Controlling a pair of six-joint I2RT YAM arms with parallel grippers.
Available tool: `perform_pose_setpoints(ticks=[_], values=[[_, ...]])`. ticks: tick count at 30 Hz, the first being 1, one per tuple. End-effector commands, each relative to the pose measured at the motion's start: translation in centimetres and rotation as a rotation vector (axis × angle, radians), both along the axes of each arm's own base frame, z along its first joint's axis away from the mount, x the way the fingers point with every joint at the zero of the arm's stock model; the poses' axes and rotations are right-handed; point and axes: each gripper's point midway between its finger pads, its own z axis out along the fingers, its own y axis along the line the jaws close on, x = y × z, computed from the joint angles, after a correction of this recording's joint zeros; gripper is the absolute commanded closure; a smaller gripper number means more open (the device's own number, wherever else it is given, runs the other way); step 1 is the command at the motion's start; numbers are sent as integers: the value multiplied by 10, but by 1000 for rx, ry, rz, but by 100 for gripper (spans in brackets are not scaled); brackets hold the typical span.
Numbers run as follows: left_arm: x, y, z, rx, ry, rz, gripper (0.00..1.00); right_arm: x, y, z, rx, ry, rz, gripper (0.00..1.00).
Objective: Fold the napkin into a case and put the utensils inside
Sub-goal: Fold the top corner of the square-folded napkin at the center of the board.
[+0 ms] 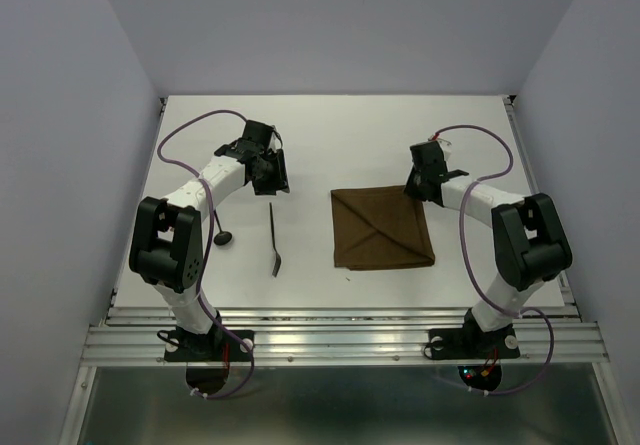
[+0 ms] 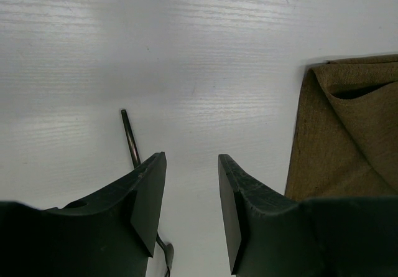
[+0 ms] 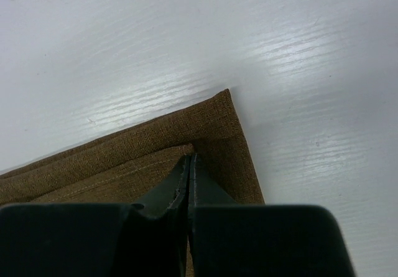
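- One table [image 1: 330, 135], white; two arms at its near edge; one napkin and two utensils lie on it
- Napkin [image 1: 382, 228]: one, dark brown, lying right of centre as a folded, roughly square shape; diagonal fold lines cross its top face; it is flat on the table, and in the right wrist view at least two layers show near its far right corner
- Long utensil [image 1: 274, 240]: one, thin and dark, lying near-to-far with its widened head at the near end; left of the napkin and apart from it
- Short utensil [image 1: 222, 236]: one, dark with a round head, further left, just beside the left arm [image 1: 170, 240], which hides part of its handle; the two utensils lie apart and do not touch
- Left gripper [image 1: 272, 177]: hovers above bare table just beyond the far end of the long utensil; in its own wrist view the jaws stand well apart with white tabletop and part of the long utensil, near its head, in view between the fingers [image 2: 146, 196]; it holds nothing; the long utensil's handle shows left of the fingers, the napkin's edge off to the right
- Right gripper [image 1: 420, 191]: sits at the napkin's far right corner; its jaws are pressed fully together, tips down on the cloth where an upper layer's edge ends; whether any cloth is pinched between them I cannot tell
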Motion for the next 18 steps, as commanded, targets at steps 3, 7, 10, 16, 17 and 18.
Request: perform_pose_setpoints(ticks=[3, 7, 10, 16, 17, 18], values=[[-2, -1, 12, -4, -26, -20, 50, 30, -1, 23, 6, -100, -27, 99], [-3, 0, 12, -2, -25, -19, 50, 32, -2, 22, -1, -102, -30, 99], [-3, -1, 11, -3, -23, -21, 50, 34, -3, 25, 0, -119, -33, 99], [-4, 0, 10, 0, -20, -22, 50, 36, -7, 28, 5, -137, -50, 99], [-5, 0, 9, 1, -18, -22, 50, 37, -7, 28, 5, -137, -50, 99], [-5, -1, 9, 1, -18, -23, 50, 37, -7, 27, 5, -134, -52, 99]])
